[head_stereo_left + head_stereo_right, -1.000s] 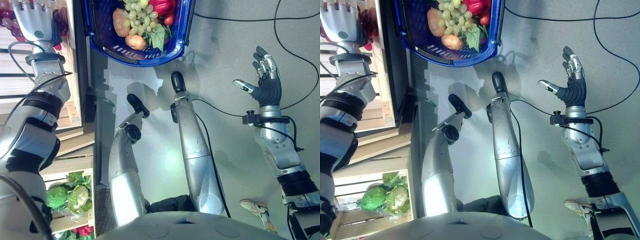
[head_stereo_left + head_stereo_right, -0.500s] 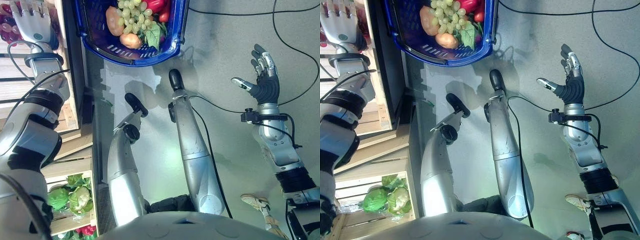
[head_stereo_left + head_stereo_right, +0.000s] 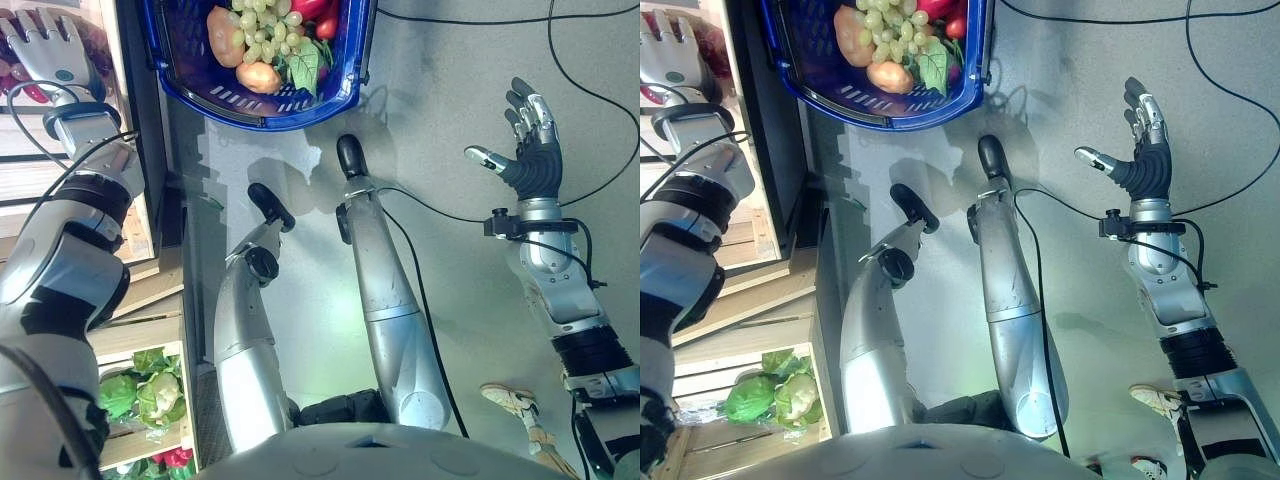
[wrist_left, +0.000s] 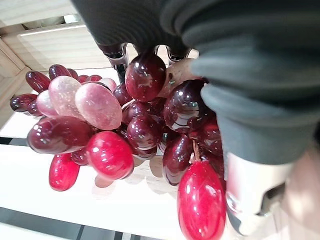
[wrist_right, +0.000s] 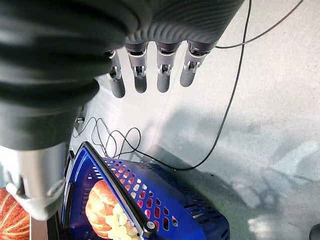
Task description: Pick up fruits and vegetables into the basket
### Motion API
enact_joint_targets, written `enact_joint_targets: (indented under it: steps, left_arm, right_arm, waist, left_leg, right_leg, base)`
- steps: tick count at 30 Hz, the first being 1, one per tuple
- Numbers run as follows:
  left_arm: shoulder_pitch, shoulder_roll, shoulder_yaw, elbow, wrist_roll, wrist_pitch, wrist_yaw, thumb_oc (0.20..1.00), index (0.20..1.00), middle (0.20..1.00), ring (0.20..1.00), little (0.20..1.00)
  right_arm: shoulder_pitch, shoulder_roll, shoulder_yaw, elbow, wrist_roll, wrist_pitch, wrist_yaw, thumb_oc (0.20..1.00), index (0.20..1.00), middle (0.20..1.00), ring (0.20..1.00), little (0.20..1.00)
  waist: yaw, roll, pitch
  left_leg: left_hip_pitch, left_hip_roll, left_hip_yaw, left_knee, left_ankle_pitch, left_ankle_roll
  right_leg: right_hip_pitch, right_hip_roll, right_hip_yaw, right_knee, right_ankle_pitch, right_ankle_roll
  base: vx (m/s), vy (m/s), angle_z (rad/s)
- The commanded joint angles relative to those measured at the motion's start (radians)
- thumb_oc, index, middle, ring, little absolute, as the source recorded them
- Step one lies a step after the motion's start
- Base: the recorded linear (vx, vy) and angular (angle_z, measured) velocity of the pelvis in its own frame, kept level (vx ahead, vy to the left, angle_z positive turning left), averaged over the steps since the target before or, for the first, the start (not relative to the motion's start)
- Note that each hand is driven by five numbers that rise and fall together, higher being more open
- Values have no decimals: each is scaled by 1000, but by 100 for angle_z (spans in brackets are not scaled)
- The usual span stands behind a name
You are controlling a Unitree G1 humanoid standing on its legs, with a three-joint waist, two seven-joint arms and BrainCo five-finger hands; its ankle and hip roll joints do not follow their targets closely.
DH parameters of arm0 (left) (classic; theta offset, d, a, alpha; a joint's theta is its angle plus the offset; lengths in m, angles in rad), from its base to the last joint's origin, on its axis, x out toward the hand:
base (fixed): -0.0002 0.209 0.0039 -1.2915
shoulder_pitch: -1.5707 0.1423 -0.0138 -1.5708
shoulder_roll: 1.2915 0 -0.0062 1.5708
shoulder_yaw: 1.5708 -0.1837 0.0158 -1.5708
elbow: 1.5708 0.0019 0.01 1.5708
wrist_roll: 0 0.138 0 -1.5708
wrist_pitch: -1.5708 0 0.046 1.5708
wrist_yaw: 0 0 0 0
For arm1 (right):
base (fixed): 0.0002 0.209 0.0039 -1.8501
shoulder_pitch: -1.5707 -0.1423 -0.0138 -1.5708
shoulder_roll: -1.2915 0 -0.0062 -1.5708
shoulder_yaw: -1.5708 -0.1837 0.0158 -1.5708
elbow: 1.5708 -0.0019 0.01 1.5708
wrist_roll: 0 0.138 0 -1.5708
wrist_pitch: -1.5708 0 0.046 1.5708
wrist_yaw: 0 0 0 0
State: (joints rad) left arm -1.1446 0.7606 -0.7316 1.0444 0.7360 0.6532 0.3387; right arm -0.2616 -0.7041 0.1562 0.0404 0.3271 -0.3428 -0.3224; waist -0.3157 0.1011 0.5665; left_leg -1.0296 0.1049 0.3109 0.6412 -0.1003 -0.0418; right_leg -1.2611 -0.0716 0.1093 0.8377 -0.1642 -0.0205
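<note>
since a second ago my whole view has slid a little, so the basket [image 3: 352, 62] sits higher and further left in frame; that is the head camera moving, not the basket. my left hand [image 3: 50, 45] was already up at the wooden crate [image 3: 135, 150] on the far left and has stayed there over the red grapes [image 4: 130, 130]. from its wrist camera i see the bunch lying on the pale boards of the crate, with dark fingertips [image 4: 118, 57] just above the top berries and the thumb beside the bunch. the fingers are spread open over the grapes, not curled round them.

lower on the left, a second crate holds a cabbage [image 3: 118, 394] and a cauliflower [image 3: 160, 392], touching each other.

moving right, the blue basket stands on the grey floor [image 3: 450, 120] and already holds green grapes [image 3: 262, 30], a potato [image 3: 258, 76], a red pepper [image 3: 312, 8] and a green leaf [image 3: 304, 64].

on the far right my right hand [image 3: 532, 150] hangs over bare floor, well apart from the basket, fingers straight and spread, thumb out, holding nothing. a shoe [image 3: 512, 402] shows near the lower right corner.
</note>
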Motion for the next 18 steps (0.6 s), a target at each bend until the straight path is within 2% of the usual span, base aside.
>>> enact_joint_targets:
  steps: [1,5,7,8,9,10,18]
  left_arm:
    - [83,34,41,138,-63,105,19,1000,1000,1000,1000,1000]
    - [72,37,54,133,-75,136,39,1000,1000,1000,1000,1000]
    - [75,38,72,126,-97,145,83,1000,1000,1000,1000,1000]
    - [69,42,80,126,-113,144,102,721,721,721,721,721]
    - [67,44,82,125,-121,138,120,407,407,407,407,407]
    - [63,45,85,123,-114,135,122,200,200,200,200,200]
    - [36,59,83,130,-209,63,180,200,200,200,200,200]
  right_arm:
    - [-9,-10,7,-19,13,-30,-21,1000,1000,1000,1000,1000]
    - [-14,-11,10,-13,5,-39,-34,1000,1000,1000,1000,1000]
    - [-15,-8,7,-15,-4,-39,-42,1000,1000,1000,1000,1000]
    - [-16,-13,4,-15,-10,-44,-49,1000,1000,1000,1000,1000]
    - [-18,-14,3,-15,-13,-46,-52,1000,1000,1000,1000,1000]
    - [-18,-17,1,-16,-13,-47,-56,1000,1000,1000,1000,1000]
    - [-32,-40,-13,-15,-20,-69,-66,1000,1000,1000,1000,1000]
  waist:
    - [-16,-5,-47]
    - [-13,-8,-47]
    - [-10,-10,-47]
    - [-10,-10,-47]
    - [-9,-10,-47]
    - [-9,-10,-47]
    - [-8,-8,-47]
  left_leg:
    - [-37,-33,-13,57,-65,13]
    - [-49,-31,-15,63,-65,14]
    - [-55,-31,-19,63,-63,14]
    - [-64,-30,-20,69,-65,14]
    - [-67,-31,-20,70,-65,14]
    - [-71,-31,-22,72,-65,14]
    - [-80,-33,-26,72,-68,13]
  right_leg:
    - [2,57,-29,-8,-14,39]
    - [-7,59,-32,-4,-14,38]
    - [-11,60,-33,-3,-14,37]
    - [-18,61,-34,1,-14,37]
    - [-21,61,-34,2,-14,37]
    - [-25,61,-34,5,-15,36]
    - [-32,60,-31,4,-19,38]
  base:
    - [0,0,0]
    - [0,0,0]
    - [0,0,0]
    - [0,0,0]
    - [0,0,0]
    - [0,0,0]
    - [0,0,0]
